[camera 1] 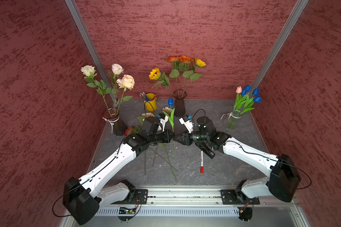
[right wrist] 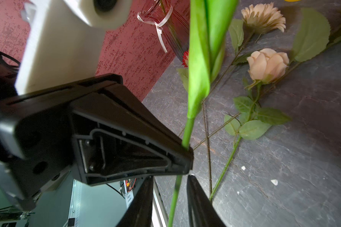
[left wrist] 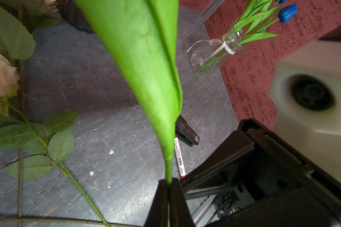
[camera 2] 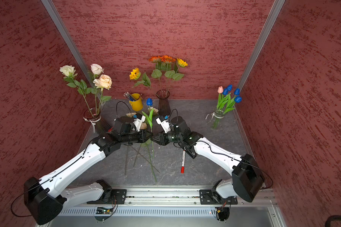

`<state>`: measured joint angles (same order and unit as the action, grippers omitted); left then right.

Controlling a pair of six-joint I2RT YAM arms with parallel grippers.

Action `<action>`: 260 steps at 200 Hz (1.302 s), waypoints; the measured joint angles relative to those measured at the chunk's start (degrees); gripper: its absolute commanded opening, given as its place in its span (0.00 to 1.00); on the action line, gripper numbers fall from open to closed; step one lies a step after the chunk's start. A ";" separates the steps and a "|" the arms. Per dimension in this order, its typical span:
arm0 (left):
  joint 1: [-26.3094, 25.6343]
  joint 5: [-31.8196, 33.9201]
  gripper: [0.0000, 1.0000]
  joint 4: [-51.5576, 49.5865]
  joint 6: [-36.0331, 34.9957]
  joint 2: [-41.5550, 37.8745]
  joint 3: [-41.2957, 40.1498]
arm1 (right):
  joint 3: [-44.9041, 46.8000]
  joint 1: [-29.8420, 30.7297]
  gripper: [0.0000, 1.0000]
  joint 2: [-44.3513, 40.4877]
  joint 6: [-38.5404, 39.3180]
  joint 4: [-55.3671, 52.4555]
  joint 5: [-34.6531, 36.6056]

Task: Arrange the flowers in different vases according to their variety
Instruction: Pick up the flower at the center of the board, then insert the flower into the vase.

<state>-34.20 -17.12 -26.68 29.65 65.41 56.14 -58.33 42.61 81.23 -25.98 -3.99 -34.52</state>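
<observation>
At the centre of both top views, the left pincer (left wrist: pixel 168 188) is pressed together on the stem of the blue tulip (camera 1: pixel 172 117). It holds the flower upright above the table (camera 1: pixel 215 169). The right pincer (right wrist: pixel 170 182) is spread, straddling the stem lower down without pinching it. This looks like a handover, since the small clear vase (camera 1: pixel 232 118) of tulips stands at centre right.

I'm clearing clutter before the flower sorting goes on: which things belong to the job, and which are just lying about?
Job: held blue tulip, loose peach rose, cream sunflowers, red flower, flared vase, ribbed vase, clear vase.
Lying about: yellow pen cup, red marker, black stapler.
</observation>
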 measured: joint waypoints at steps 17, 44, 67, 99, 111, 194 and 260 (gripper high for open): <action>-0.24 -0.26 0.00 0.46 0.17 0.00 0.00 | 0.00 0.11 0.28 0.33 -0.11 0.02 0.02; -0.72 -0.33 0.00 0.76 0.33 0.00 0.00 | 0.02 0.11 0.24 0.61 -0.20 -0.07 0.09; -1.05 0.09 0.00 0.76 0.44 0.00 0.00 | 0.02 0.17 0.17 0.90 -0.42 -0.07 0.04; -1.55 0.92 0.32 0.87 1.11 -0.13 -0.11 | 0.24 0.26 0.00 1.27 -1.31 0.22 0.22; -1.57 1.38 0.65 1.14 1.20 -0.31 -0.33 | 0.68 0.37 0.00 1.25 -1.70 0.72 0.26; -1.33 5.86 0.95 -1.60 2.89 -6.51 -3.39 | 7.32 -7.82 0.00 -3.98 -4.35 0.96 5.25; 3.74 5.62 0.99 -7.78 2.93 -15.69 -13.00 | 5.07 -27.04 0.00 -21.94 10.10 -9.25 32.59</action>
<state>-30.46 -11.51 -34.46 32.58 49.71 43.13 -53.25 15.57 59.29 -15.88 -13.23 -1.93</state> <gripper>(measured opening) 0.992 0.056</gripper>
